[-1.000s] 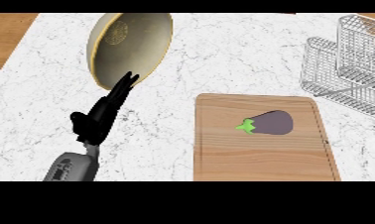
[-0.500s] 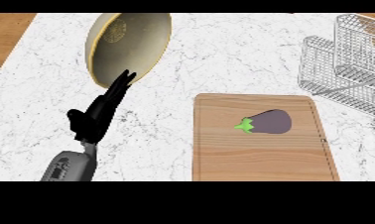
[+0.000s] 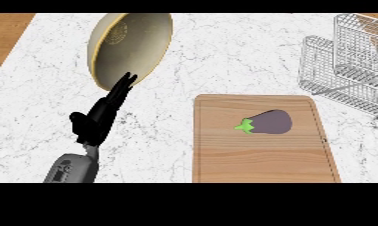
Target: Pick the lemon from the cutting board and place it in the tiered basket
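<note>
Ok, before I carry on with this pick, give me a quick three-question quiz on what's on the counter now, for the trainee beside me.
1. True or false: a lemon lies on the cutting board.
2. Which hand shows, and how does it look?
A. the left hand, fingers straight
B. the right hand, shut on a fruit
3. Fill in: the tiered basket stands at the counter's far ____ side.

Key:
1. False; an eggplant lies there, though the task names a lemon.
2. A; it rests before the pale bowl.
3. right.
</note>
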Tool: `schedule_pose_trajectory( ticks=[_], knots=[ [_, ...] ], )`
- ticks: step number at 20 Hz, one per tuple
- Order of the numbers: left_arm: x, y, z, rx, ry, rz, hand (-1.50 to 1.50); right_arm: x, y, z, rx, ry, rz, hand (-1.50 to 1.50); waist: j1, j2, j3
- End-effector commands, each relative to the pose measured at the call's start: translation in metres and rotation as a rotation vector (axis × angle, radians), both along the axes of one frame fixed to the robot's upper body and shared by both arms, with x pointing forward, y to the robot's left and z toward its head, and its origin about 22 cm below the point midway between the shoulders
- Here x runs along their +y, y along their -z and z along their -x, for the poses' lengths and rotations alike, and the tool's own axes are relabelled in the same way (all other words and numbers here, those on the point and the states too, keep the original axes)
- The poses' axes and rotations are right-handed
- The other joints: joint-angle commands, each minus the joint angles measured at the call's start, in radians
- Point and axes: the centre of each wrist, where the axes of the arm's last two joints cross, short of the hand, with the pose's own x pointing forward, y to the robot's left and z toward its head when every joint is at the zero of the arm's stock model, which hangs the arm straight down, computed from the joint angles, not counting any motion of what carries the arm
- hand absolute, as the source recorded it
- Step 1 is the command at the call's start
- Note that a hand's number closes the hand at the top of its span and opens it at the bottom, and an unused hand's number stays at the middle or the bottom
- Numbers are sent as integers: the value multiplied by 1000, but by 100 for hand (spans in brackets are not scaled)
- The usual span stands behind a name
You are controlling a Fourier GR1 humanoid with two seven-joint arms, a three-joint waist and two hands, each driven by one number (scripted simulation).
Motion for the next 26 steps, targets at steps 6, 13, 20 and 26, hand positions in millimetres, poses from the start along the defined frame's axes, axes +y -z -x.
schedule_pose_trajectory(
  ticks=[6, 13, 20, 26],
  knots=[
    [-13, -2, 5, -10, 1, 10, 0, -16, 5, 3, 97, 64, -283, -150, 2, 1, 1],
    [13, -4, -2, -6, 1, -2, 0, -37, -27, 23, -172, 350, -199, -150, -3, 3, 0],
    [-9, -3, 4, -11, -5, -7, 0, -122, -34, 95, -395, 639, -160, -150, -7, 6, 4],
    [-3, -7, 4, -19, -12, -3, 0, -177, -41, 165, -526, 675, -287, -150, -14, 3, 4]
  ],
)
